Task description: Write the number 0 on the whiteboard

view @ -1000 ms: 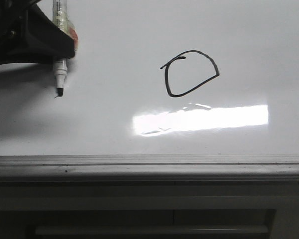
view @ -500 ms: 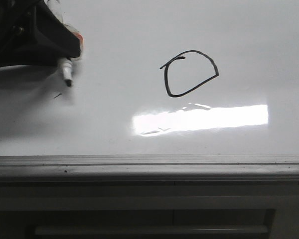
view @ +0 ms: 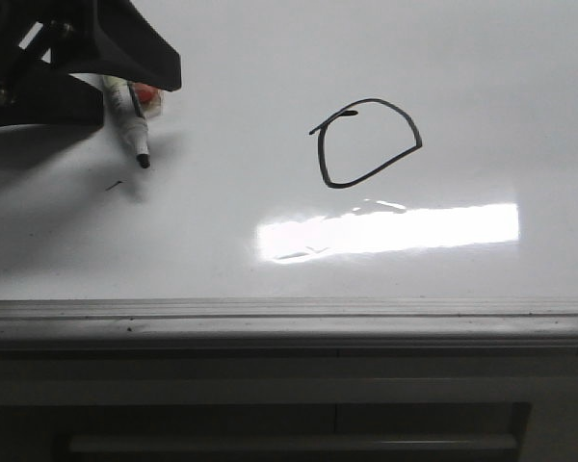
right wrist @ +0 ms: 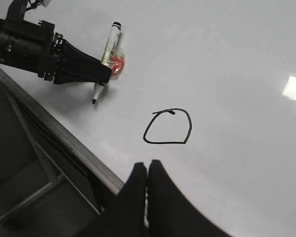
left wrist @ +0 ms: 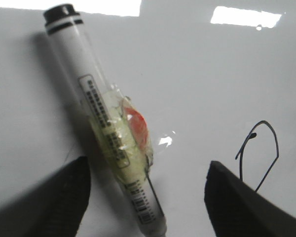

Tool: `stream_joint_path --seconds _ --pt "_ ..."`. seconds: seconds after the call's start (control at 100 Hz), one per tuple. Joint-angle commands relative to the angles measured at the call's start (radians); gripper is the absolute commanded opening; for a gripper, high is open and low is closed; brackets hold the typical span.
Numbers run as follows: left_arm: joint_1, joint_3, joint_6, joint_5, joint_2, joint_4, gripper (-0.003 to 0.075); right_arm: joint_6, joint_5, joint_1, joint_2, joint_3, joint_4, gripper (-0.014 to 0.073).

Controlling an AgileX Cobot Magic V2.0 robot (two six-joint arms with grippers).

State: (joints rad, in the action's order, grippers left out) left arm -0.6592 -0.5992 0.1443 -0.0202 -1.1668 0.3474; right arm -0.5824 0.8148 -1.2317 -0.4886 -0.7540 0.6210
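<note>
The number 0 (view: 322, 159) is a closed black loop on the whiteboard (view: 270, 58). It also shows in the left wrist view (left wrist: 277, 143) and the right wrist view (right wrist: 165, 143). The black marker (view: 127, 115), with tape and an orange patch round its barrel, lies on the board left of the loop, uncapped tip toward the board's near edge. My left gripper (view: 111, 91) is open above it. Its fingers (left wrist: 69, 192) stand wide apart on either side of the marker (left wrist: 106, 123) without touching it. My right gripper (right wrist: 148, 165) is shut and empty, over the board's near edge.
A tiny black stray tick mark (view: 114, 185) sits near the marker's tip. The board's grey metal frame (view: 289, 313) runs along the near edge, with a drop beyond it. A bright glare strip (view: 395, 229) lies below the loop.
The marker stood upright in the left gripper with its tip on the board. The jaws have since opened, and the marker now lies on the board. The loop is unchanged.
</note>
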Motion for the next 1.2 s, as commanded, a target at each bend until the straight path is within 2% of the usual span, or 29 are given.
stream_joint_path --seconds 0.0,0.23,0.46,0.58,0.65,0.76,0.91,1.19 --pt "0.018 0.008 0.009 0.075 -0.008 0.007 0.0507 -0.001 -0.064 0.007 -0.009 -0.023 0.044 -0.0056" --pt "0.018 0.008 0.009 0.137 0.117 -0.050 0.0489 -0.001 -0.064 0.007 -0.009 -0.023 0.092 -0.0056" --pt "0.018 0.008 0.009 0.206 0.355 -0.127 0.0413 -0.001 -0.060 0.007 -0.007 -0.021 0.210 -0.0056" --pt "0.018 0.008 0.009 0.246 0.492 -0.160 0.0302 -0.001 -0.074 0.007 -0.001 -0.004 0.316 -0.0056" --pt "0.018 0.008 0.008 0.257 0.568 -0.177 0.0192 -0.003 -0.100 0.007 0.008 0.019 0.380 -0.0056" --pt "0.018 0.008 -0.003 0.278 0.678 -0.192 -0.0022 -0.035 -0.162 0.007 0.034 0.061 0.444 -0.0056" --pt "0.018 0.008 -0.019 0.341 0.789 -0.201 -0.0020 -0.111 -0.192 0.007 0.084 0.127 0.502 -0.0056" --pt "0.018 0.008 -0.019 0.480 0.856 -0.201 -0.0020 -0.114 -0.180 0.007 0.131 0.160 0.492 -0.0057"
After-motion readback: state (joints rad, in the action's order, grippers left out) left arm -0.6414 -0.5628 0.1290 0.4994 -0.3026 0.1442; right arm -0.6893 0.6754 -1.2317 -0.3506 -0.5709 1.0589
